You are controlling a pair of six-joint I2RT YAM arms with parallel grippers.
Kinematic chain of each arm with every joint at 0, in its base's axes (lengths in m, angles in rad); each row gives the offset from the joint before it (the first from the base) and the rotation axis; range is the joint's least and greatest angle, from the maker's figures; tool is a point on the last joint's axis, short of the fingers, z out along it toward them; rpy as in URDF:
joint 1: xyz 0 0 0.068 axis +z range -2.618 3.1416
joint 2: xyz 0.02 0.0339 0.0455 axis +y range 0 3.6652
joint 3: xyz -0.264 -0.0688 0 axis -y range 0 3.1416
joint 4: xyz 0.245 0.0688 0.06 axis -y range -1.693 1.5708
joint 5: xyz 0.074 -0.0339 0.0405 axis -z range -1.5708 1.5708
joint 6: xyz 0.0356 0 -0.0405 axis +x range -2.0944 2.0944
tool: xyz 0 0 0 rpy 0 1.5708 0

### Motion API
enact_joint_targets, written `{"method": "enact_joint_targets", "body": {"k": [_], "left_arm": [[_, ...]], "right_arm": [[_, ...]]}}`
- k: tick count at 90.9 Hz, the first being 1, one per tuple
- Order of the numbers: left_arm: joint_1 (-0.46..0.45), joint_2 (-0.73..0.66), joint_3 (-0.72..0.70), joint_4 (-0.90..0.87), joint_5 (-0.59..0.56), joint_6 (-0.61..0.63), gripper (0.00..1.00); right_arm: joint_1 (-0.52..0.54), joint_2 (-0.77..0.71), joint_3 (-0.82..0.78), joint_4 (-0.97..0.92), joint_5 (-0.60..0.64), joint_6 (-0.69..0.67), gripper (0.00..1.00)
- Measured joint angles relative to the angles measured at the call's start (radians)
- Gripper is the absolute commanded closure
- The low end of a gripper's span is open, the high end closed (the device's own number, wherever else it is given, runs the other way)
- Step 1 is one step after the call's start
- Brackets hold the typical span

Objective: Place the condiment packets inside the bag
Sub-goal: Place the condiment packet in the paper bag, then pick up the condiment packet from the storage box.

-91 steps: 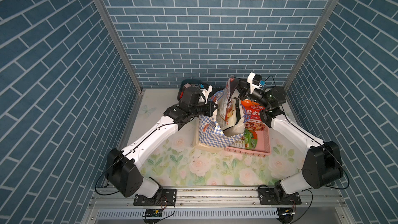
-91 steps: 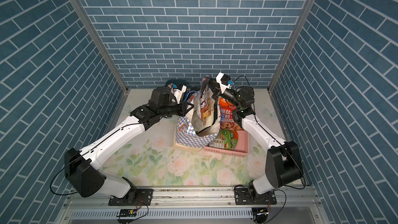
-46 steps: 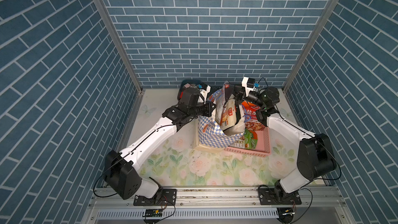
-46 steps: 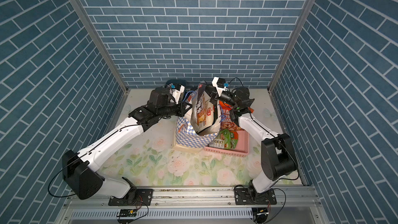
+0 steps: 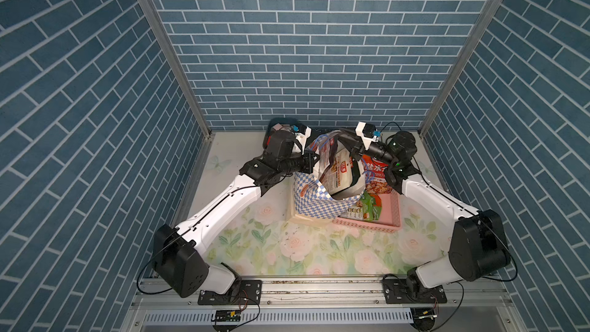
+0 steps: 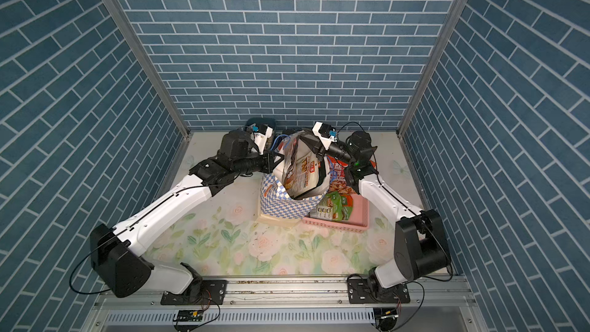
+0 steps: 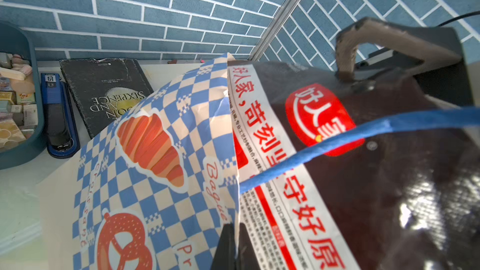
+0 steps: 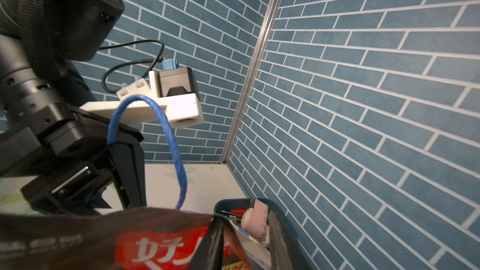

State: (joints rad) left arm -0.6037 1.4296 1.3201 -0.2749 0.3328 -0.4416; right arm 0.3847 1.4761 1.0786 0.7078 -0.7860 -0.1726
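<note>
While the left gripper [image 7: 234, 242] pinches the bag [image 7: 155, 190] rim, the right gripper [image 8: 245, 238] has its jaws spread at the top of the black packet [image 8: 78, 235] standing inside

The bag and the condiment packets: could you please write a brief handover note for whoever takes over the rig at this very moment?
Left gripper: shut on the rim of the bag, holding its mouth open.
Right gripper: jaws apart at the top edge of the black packet.
The black packet stands in the bag's mouth with its upper part sticking out.
Orange-red packet and green packets lie in the pink basket beside the bag.
Done: black packet partly in.
Left: seat it fully, then move the basket's packets over. What else is in the bag cannot be seen.
</note>
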Motion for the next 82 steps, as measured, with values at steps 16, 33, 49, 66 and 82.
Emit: {"method": "enact_joint_targets", "body": {"k": [16,33,49,66,82], "left_arm": [[0.042,-0.051,-0.073,0.031,0.009,-0.026,1.00],[0.103,-0.095,-0.127,0.045,0.020,-0.046,1.00],[0.131,-0.095,-0.146,0.058,0.046,-0.053,1.00],[0.190,-0.137,-0.188,0.055,0.061,-0.049,1.00],[0.291,-0.207,-0.249,0.010,0.081,-0.025,1.00]], "right_arm": [[-0.001,-0.105,-0.001,-0.093,0.105,-0.051,0.40],[-0.003,-0.237,0.001,-0.203,0.210,-0.125,0.32],[-0.003,-0.298,-0.013,-0.306,0.331,-0.119,0.29],[0.008,-0.273,0.126,-0.594,0.509,0.040,0.30],[0.033,-0.261,0.239,-0.919,0.652,0.093,0.30]]}}
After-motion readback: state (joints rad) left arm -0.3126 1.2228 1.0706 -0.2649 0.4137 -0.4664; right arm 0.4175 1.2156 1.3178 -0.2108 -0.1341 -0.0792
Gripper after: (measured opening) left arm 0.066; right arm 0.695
